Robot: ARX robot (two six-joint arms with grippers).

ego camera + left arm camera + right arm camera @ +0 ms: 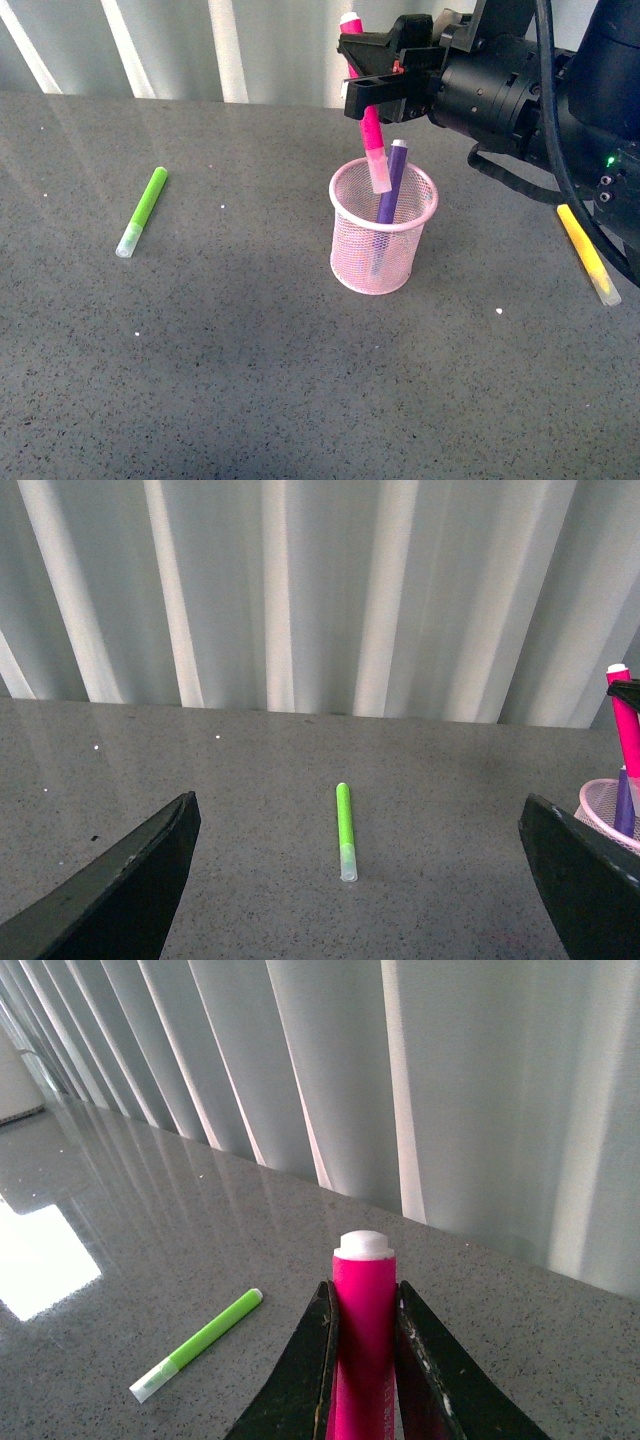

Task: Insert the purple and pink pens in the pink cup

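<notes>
while fingers (372,92) clamp pink pen (373,140), over pink cup (383,243)

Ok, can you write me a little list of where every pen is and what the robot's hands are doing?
pink pen: held upright over the cup, capped end dipping inside the rim
purple pen: in the cup, leaning on the rim
cup: upright on the table
green pen: lying on the table, left of the cup
yellow pen: lying on the table, right of the cup
right gripper: shut on the pink pen
left gripper: open, empty
</notes>
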